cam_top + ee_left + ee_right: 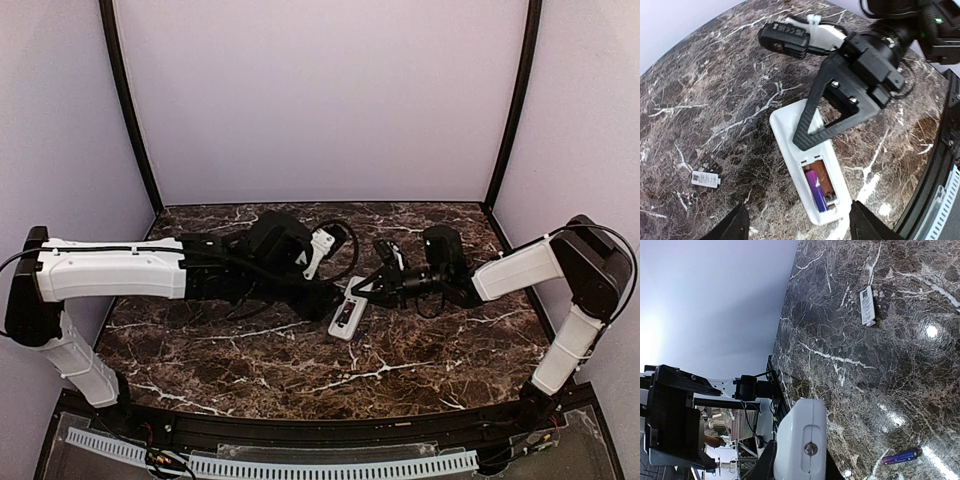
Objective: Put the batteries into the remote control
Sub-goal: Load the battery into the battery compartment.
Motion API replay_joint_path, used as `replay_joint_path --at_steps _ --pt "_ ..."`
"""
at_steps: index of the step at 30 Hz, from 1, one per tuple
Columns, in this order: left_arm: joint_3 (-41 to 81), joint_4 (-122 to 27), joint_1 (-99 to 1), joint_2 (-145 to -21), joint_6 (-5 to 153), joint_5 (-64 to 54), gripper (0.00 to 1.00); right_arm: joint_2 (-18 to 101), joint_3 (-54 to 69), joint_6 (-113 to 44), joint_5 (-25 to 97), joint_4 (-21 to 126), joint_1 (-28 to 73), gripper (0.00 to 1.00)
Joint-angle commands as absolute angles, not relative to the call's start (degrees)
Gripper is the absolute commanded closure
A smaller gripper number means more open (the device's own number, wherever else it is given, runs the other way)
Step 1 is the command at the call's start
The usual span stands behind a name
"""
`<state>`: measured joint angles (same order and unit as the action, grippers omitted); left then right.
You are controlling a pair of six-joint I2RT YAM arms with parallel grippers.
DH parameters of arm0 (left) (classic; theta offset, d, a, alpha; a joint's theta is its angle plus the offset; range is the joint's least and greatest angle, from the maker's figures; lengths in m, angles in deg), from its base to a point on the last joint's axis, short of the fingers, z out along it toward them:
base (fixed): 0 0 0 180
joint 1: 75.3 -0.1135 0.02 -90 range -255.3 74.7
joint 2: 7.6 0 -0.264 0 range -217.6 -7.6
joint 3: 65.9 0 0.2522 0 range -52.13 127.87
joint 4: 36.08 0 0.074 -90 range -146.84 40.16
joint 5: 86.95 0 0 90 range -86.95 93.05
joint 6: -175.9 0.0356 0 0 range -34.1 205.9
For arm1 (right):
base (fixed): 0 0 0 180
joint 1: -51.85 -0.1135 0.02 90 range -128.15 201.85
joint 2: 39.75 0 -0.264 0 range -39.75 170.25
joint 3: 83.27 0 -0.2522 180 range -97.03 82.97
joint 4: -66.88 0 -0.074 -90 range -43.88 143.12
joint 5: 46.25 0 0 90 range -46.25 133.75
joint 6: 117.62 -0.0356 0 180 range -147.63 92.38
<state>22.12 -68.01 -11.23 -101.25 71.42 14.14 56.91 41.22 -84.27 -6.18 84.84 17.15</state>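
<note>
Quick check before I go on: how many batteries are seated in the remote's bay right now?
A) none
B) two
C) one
C: in the left wrist view the remote control is held face down in the right gripper with one purple battery in its open bay and the slot beside it bare. A second battery lies loose on the table.
</note>
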Motion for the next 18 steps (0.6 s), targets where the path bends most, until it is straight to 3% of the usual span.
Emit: replay_joint_path --at_steps 1,10,18 --pt "14.7 -61.7 -11.1 -93.5 85.4 8.5 0.33 56.6 40.3 -82.0 -10.6 84.5 17.5 1.00" --pt "0.4 -52.0 -9.9 -84.6 106.7 -4.1 0.39 56.2 37.5 -77.0 -17.3 77.2 17.4 1.00" --pt "1.9 -53.7 -7.0 -89.1 115.3 -3.4 0.59 57.3 35.5 -74.4 -18.9 72.7 16.3 1.00"
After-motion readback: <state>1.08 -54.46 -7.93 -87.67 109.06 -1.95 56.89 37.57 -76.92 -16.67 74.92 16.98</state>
